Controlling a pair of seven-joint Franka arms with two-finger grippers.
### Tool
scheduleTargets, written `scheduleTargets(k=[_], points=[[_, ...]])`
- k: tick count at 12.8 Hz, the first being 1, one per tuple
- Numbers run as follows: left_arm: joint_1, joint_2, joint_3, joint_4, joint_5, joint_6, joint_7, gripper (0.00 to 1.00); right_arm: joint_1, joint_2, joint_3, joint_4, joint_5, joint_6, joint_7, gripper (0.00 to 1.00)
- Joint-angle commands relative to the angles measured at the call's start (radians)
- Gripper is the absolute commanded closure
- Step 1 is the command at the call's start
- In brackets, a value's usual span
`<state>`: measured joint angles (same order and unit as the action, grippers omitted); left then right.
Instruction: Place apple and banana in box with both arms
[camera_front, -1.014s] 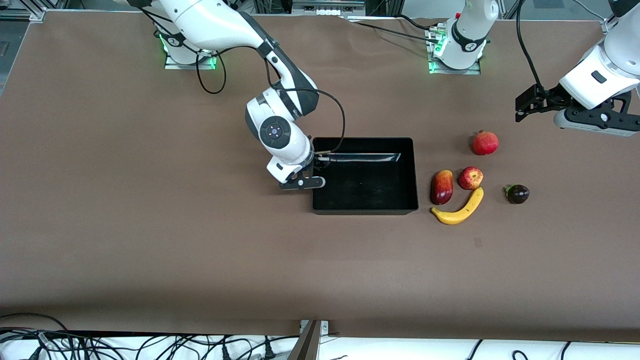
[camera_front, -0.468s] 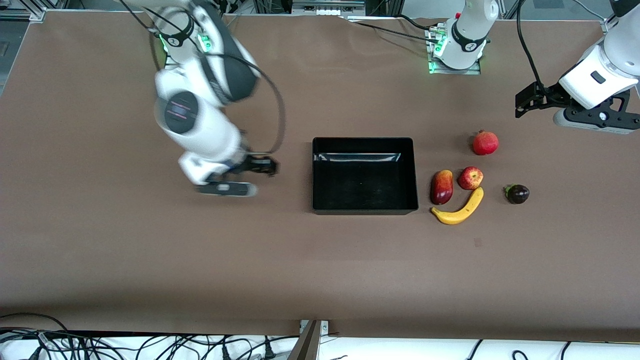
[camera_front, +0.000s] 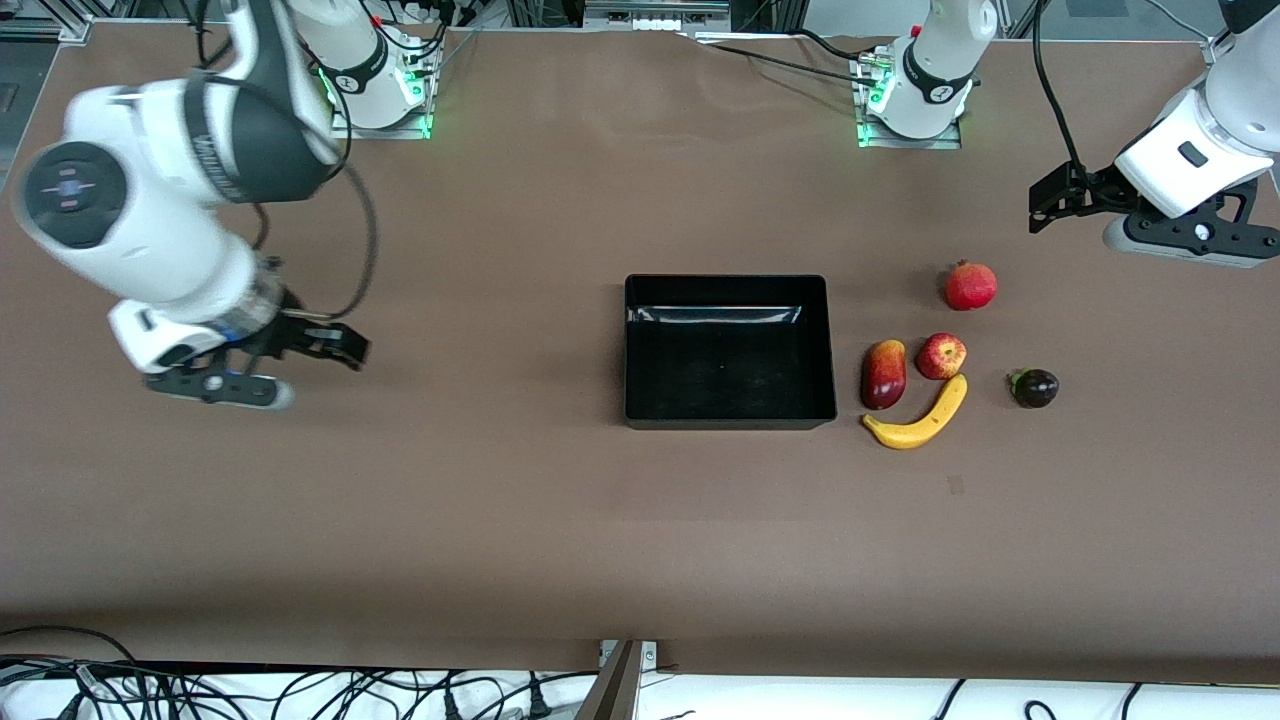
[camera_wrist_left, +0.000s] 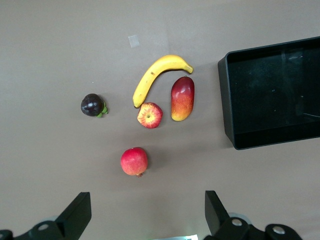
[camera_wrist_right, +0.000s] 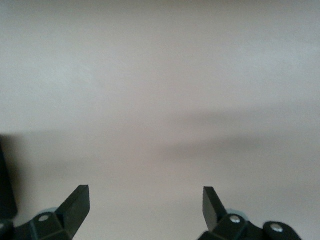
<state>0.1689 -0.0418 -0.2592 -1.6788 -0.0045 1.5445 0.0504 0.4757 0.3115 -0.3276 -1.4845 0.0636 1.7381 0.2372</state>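
Banana (camera_front: 919, 415) lies nearest my front camera, on the brown table (camera_front: 500, 500) toward the left arm's end, curved around the fruit cluster. Apple (camera_front: 941, 356) sits just above it, touching or nearly touching the banana's upper tip, with the mango-like fruit (camera_front: 884, 374) beside it on the box side. I see the box (camera_front: 730, 415) empty at mid-table, apart from the fruits. A dark purple fruit (camera_front: 1034, 387) and the pomegranate (camera_front: 971, 286) lie nearby. Left gripper (camera_front: 1045, 205) hangs over bare table near the pomegranate, fingers wide apart, holding nothing. Right gripper (camera_front: 335, 347) hangs over bare table at the right arm's end, likewise spread and empty
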Motion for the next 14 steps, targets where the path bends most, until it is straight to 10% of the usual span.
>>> scheduleTargets(k=[1,3,9,14], points=[[-0.005,0.039,-0.006,0.033,0.015,-0.043,0.022,0.00,-0.308,-0.190,0.260,-0.211,-0.120,0.050,-0.097,0.00],[-0.008,0.092,-0.015,0.027,0.021,-0.032,0.020,0.00,-0.389,-0.294,0.275,-0.383,-0.128,0.215,-0.209,0.00],[-0.028,0.232,-0.029,0.010,0.093,0.101,0.023,0.00,-0.496,-0.364,0.312,-0.358,-0.113,0.106,-0.234,0.00],[0.003,0.235,-0.028,-0.388,0.144,0.659,0.089,0.00,-0.505,-0.338,0.318,-0.343,-0.119,0.074,-0.317,0.00]])
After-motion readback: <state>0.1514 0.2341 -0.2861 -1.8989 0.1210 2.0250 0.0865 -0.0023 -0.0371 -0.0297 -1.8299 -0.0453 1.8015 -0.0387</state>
